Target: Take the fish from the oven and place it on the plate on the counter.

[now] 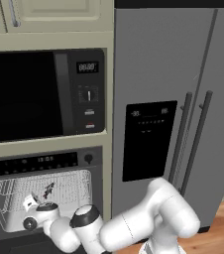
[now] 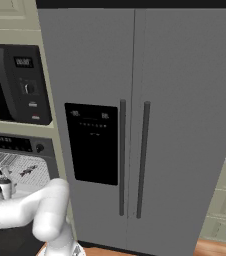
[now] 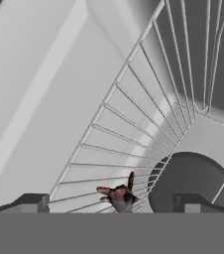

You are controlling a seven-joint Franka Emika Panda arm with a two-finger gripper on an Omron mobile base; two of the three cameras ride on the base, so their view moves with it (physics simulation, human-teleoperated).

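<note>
Fingertips: two small dark tips, standing wide apart at the bottom of the hand view, nothing between them gripped. Gripper: spread near its fullest, empty, reaching into the oven with the fish lying between and just ahead of the two tips. Fish: small, dark with reddish tints in the hand view, resting on the wire rack, untouched as far as the frames tell; in the left base view it reads as a slim dark streak on the rack, just above the wrist. Rack: thin pale bars fanning across the light oven interior, with a dark round patch showing under it beside the fish. Task state, judged: nothing yet completed; approach to the fish appears nearly finished, while closing on it, lifting it out, carrying it and setting it on the plate all remain. Plate: a pale rounded edge at the right border of the right base view may be it, but that cannot be told for certain. Arm: white, folded low in front of the base, elbow raised beside the refrigerator, forearm stretched leftward and forward into the open oven below the microwave.
</note>
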